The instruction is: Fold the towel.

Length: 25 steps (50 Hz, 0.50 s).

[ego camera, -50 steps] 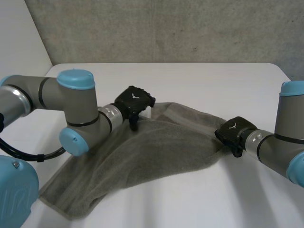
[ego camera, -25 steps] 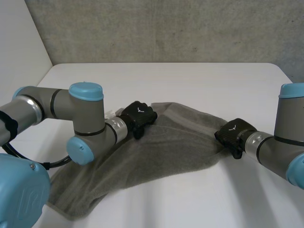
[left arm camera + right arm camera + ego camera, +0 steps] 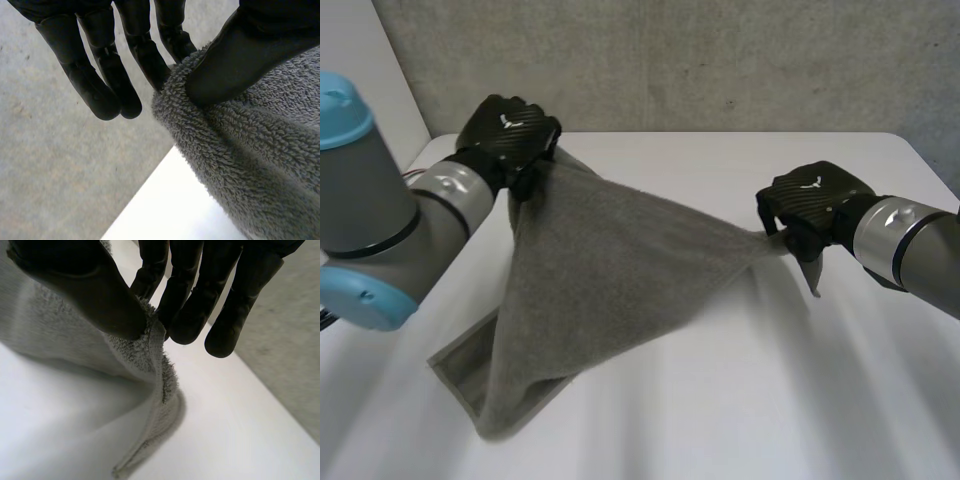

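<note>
I have the grey terry towel [image 3: 610,265] held up off the white table [image 3: 770,400] between both hands. The left hand [image 3: 510,135] pinches one upper corner at the far left, and the right hand [image 3: 815,205] pinches the other end well to the right and a little lower. The taut top edge runs across me from hand to hand, sloping down toward the right. From it the cloth hangs in a triangle whose tail lies bunched on the table near my left arm, so I judge the left hand is the nearer one to carry its corner over.

The left wrist view shows the thumb clamping a thick roll of pile against one finger, with the other fingers straight and free. The right wrist view shows the grip up close: thumb and fingers grip right at the stitched hem [image 3: 159,365], with a short corner flap dangling beneath.
</note>
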Each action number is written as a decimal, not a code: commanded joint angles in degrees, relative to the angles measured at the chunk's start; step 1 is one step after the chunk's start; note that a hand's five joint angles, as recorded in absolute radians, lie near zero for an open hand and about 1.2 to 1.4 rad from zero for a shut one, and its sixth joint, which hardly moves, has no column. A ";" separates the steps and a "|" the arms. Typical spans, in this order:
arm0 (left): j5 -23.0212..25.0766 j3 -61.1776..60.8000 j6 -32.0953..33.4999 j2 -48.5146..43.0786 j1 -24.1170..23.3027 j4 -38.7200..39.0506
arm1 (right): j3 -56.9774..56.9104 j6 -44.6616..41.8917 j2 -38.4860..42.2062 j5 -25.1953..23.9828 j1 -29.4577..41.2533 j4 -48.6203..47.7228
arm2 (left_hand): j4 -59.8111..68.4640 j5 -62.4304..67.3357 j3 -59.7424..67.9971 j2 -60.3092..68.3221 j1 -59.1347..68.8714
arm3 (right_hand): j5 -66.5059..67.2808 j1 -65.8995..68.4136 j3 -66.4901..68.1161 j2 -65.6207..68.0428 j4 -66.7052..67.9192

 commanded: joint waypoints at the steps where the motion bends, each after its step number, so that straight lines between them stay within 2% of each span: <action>1: 0.38 -4.69 0.68 0.22 2.70 -6.92 | -7.66 -3.79 8.20 -0.85 3.74 11.02 | -7.09 -15.34 -8.48 -4.87 -2.18 | 3.21 4.25 3.72 5.62 3.24; 5: -0.06 -2.34 1.99 -7.06 2.70 -12.37 | -11.79 -8.28 14.44 1.52 5.51 12.88 | -7.09 -15.34 -8.48 -4.87 -2.18 | 3.21 4.25 3.72 5.62 3.24; 9: -0.59 1.44 4.88 -11.02 2.70 -14.40 | -15.48 -8.64 18.40 3.71 6.30 12.88 | -7.09 -15.34 -8.48 -4.87 -2.18 | 3.21 4.25 3.72 5.62 3.24; 16: -2.35 13.59 5.78 -14.38 2.44 -10.98 | -27.80 -8.38 22.55 8.03 8.68 5.41 | -7.09 -15.34 -8.48 -4.87 -2.18 | 3.21 4.25 3.72 5.62 3.24; 18: -2.61 20.23 4.03 -13.94 2.09 -3.90 | -33.14 -8.47 22.02 11.09 9.11 -6.57 | -7.09 -15.34 -8.48 -4.87 -2.18 | 3.21 4.25 3.72 5.62 3.24; 19: -2.61 20.27 4.02 -13.94 2.08 -3.86 | -33.16 -8.47 22.02 11.11 9.12 -6.63 | -7.09 -15.34 -8.48 -4.87 -2.18 | 3.21 4.25 3.72 5.62 3.24; 20: -2.61 22.61 1.93 -13.33 1.65 1.36 | -34.12 -8.21 21.15 12.24 9.64 -14.81 | -7.09 -15.34 -8.48 -4.87 -2.18 | 3.21 4.25 3.72 5.62 3.24; 21: -2.87 24.03 -0.79 -11.76 1.73 7.59 | -33.35 -8.46 19.05 13.29 9.91 -24.21 | -7.09 -15.34 -8.48 -4.87 -2.18 | 3.21 4.25 3.72 5.62 3.24; 22: -2.88 24.04 -0.81 -11.74 1.73 7.65 | -33.34 -8.47 19.03 13.30 9.91 -24.30 | -7.09 -15.34 -8.48 -4.87 -2.18 | 3.21 4.25 3.72 5.62 3.24; 23: -3.75 24.31 -3.86 -9.31 2.17 13.83 | -31.25 -8.55 15.90 14.00 10.00 -33.00 | -7.09 -15.34 -8.48 -4.87 -2.18 | 3.21 4.25 3.72 5.62 3.24; 24: -3.75 24.31 -3.89 -9.28 2.17 13.89 | -31.23 -8.55 15.87 14.01 10.00 -33.09 | -7.09 -15.34 -8.48 -4.87 -2.18 | 3.21 4.25 3.72 5.62 3.24; 25: -4.97 23.87 -6.94 -7.28 2.35 19.37 | -28.45 -8.47 12.30 14.01 9.82 -40.57 | -7.09 -15.34 -8.48 -4.87 -2.18 | 3.21 4.25 3.72 5.62 3.24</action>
